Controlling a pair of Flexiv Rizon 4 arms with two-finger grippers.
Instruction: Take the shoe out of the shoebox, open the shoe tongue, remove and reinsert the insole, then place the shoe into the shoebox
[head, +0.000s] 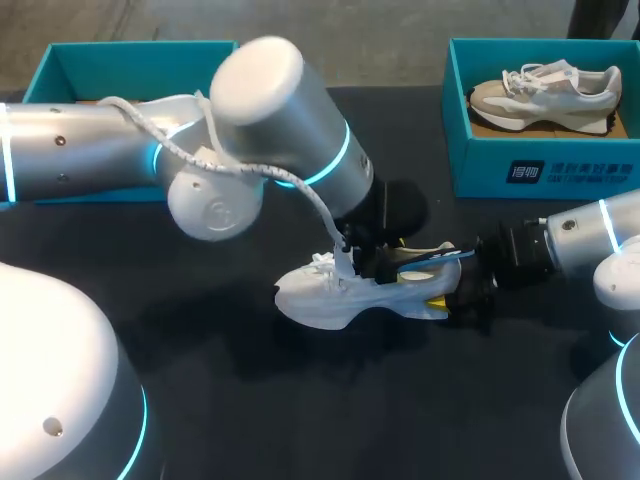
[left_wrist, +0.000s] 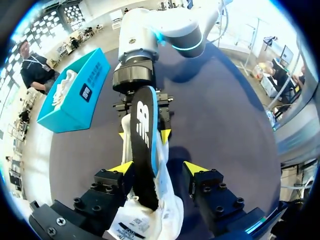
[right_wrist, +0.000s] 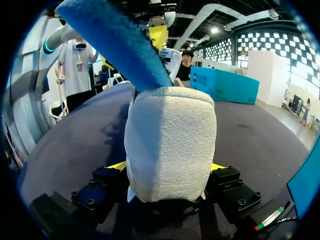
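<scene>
Head view shows the white shoe (head: 335, 300) lying on the dark tabletop (head: 250, 400), well apart from both blue boxes. A black and blue insole (head: 415, 262) sticks up out of the shoe, with its back end in the air. The right tool (right_wrist: 166, 166) pinches the heel of the shoe from two sides and holds it in place. The left tool (left_wrist: 158, 167) is spread wide, and the insole stands between its fingers without being squeezed. The insole looks about half out, so this seems to be the insole step. To do it well, the right tool should hold the heel tight so the shoe cannot slide. The left tool should close on the two flat sides of the insole and move it slowly along the shoe, not sideways. The left arm covers part of the mouth of the shoe, so the front of the insole is hidden, but the tongue shows. The left box (head: 60, 60) is mostly behind that arm, and I cannot see inside it. The right box (head: 540, 165) holds another shoe (head: 545, 90).
</scene>
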